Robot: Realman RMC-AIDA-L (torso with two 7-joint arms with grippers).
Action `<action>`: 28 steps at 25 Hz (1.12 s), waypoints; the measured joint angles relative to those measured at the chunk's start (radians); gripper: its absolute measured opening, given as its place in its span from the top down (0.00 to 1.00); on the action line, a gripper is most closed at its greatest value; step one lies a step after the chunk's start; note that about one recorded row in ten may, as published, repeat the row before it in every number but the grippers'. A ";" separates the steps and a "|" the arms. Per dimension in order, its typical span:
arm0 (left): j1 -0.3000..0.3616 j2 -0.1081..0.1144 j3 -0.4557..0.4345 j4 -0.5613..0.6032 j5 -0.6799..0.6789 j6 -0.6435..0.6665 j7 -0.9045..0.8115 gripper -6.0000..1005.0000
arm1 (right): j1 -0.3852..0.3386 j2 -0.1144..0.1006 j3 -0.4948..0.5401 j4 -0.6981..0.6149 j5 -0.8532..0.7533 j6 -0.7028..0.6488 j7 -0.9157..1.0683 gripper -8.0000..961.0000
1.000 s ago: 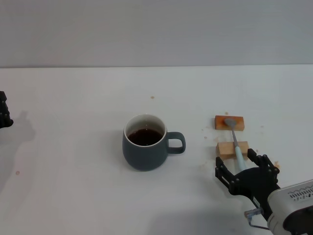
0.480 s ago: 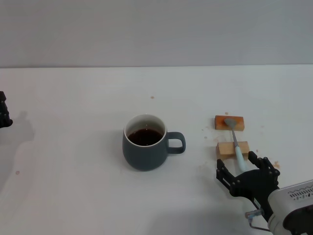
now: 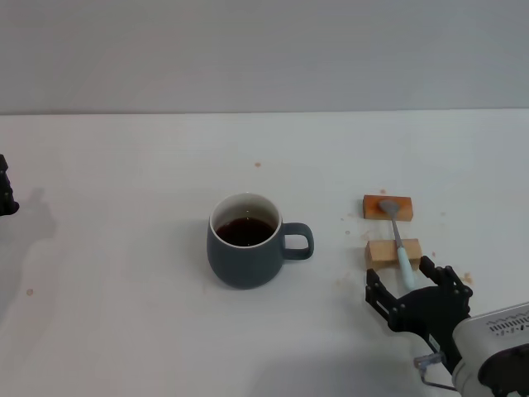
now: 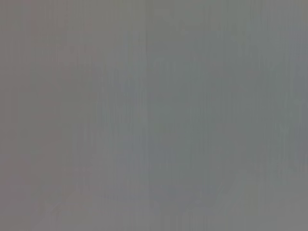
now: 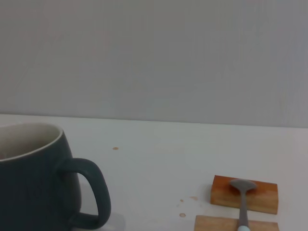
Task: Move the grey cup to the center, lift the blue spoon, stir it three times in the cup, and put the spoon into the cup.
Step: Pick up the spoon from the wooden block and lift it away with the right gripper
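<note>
The grey cup [image 3: 245, 241] stands upright at the middle of the white table, handle to the right, with dark brown liquid inside; it also shows in the right wrist view [image 5: 43, 175]. The blue spoon [image 3: 397, 238] lies across two small wooden blocks to the cup's right, bowl on the far orange block; it also shows in the right wrist view [image 5: 242, 202]. My right gripper [image 3: 412, 294] is open, low over the table just in front of the spoon's pale blue handle end, its fingers on either side of it. My left gripper [image 3: 5, 187] sits at the far left edge.
The orange block [image 3: 388, 207] and the pale wooden block [image 3: 393, 252] hold the spoon up off the table [image 3: 124, 182]. Small brown stains dot the table near the blocks and behind the cup. The left wrist view shows only plain grey.
My right gripper has stayed in about the same place. The cup and the spoon have not moved.
</note>
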 joint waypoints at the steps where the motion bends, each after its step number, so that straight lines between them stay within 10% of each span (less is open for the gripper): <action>1: 0.000 0.000 0.000 0.000 0.000 0.000 0.000 1.00 | 0.003 0.000 0.000 -0.001 0.000 0.001 0.000 0.15; 13: 0.002 0.000 0.000 0.000 0.000 0.000 0.001 1.00 | 0.010 0.001 0.000 -0.006 0.011 0.004 0.001 0.15; 28: 0.006 0.003 0.000 -0.008 0.000 0.000 0.001 1.00 | 0.018 -0.001 -0.009 -0.001 0.011 0.004 0.009 0.49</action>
